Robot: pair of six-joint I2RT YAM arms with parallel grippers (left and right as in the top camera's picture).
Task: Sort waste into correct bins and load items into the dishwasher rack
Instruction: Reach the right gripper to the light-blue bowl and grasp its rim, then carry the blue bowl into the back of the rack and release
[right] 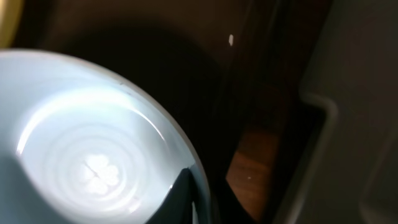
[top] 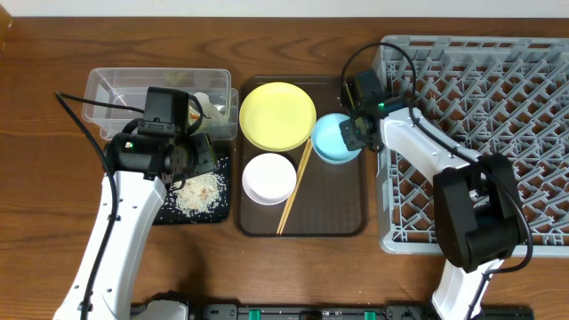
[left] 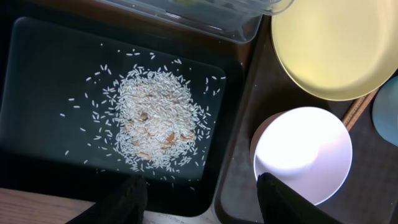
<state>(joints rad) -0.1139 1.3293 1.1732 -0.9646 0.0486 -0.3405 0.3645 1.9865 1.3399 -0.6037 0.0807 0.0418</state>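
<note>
The light blue bowl sits right of centre on the brown serving tray, the right gripper at its rim; clenched or not, I cannot tell. A thin rim pinch could slip, dropping it short of the dishwasher rack.

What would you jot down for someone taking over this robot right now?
Left claw: open, empty, over the black tray.
Right claw: at the light blue bowl rim; grip unclear.
Done: rice lies in the black tray.
Left: yellow plate, white bowl, chopsticks and the light blue bowl sit on the brown tray; none seen in the dishwasher rack yet.
</note>
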